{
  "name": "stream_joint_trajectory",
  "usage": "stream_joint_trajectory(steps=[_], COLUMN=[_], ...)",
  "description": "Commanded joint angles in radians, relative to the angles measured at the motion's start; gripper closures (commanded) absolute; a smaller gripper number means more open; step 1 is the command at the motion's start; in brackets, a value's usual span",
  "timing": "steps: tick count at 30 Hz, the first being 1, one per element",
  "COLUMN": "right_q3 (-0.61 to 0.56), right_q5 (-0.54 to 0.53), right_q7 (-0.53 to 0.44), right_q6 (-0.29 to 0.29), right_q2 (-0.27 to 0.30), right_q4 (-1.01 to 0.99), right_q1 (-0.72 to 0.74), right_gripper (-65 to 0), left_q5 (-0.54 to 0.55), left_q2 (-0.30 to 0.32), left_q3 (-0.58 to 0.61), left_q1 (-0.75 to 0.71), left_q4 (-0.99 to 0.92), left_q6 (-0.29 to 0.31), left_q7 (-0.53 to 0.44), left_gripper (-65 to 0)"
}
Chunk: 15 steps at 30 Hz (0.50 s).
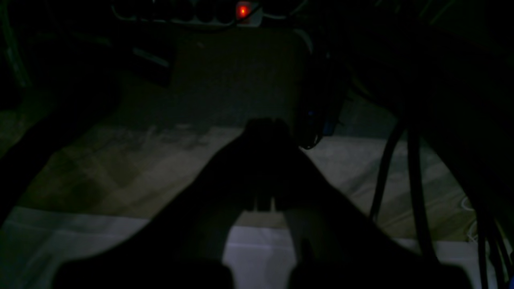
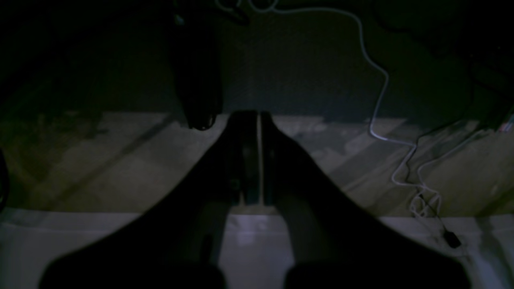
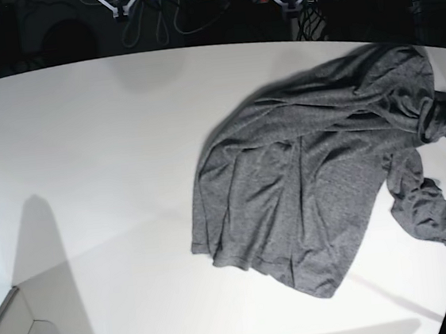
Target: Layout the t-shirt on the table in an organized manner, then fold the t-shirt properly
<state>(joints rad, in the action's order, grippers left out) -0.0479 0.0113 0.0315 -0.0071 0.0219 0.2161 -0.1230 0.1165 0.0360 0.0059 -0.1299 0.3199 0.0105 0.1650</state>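
Shirt first: your t-shirt (image 3: 320, 181) lies crumpled on the right half of the bench (image 3: 85, 149) in the base view, spread loosely but not flat. Its hem points toward the near edge, wrinkles run across the body, and one sleeve is bunched at the right rim of the bench, with a folded flap just below it. The left half of the bench carries only shadows.

You won't find either arm over the bench in the base view. Both wrist cameras are very dark. In the left wrist view your left claw (image 1: 265, 124) shows as a black outline with its two tips pressed together, nothing between them. Beyond it you see a dim floor, dark cables on the right and a small red light (image 1: 242, 10) at the top.

In the right wrist view your right claw (image 2: 259, 116) is likewise closed, only a hairline of light between the fingers (image 2: 243, 132), and it holds nothing. A pale cable (image 2: 377, 100) snakes across the floor on its right.
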Motion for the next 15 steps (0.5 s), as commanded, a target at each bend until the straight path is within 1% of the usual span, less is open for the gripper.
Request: stream_joint_trajectory(steps=[1, 15], right_q3=[0.001, 0.001], right_q5=[-0.006, -0.006], right_q7=[-0.002, -0.005], right_q6=[0.012, 0.012], right_q2=[0.0, 0.005], right_q4=[0.003, 0.018], right_q1=[-0.002, -0.01], right_gripper=[0.0, 0.0], left_q5=[-0.004, -0.004], left_q2=[0.002, 0.005], left_q3=[0.001, 0.001], left_q1=[-0.003, -0.004], left_q4=[0.002, 0.003], left_q6=[-0.007, -0.007], left_q7=[0.001, 0.001], left_gripper=[-0.4, -0.2])
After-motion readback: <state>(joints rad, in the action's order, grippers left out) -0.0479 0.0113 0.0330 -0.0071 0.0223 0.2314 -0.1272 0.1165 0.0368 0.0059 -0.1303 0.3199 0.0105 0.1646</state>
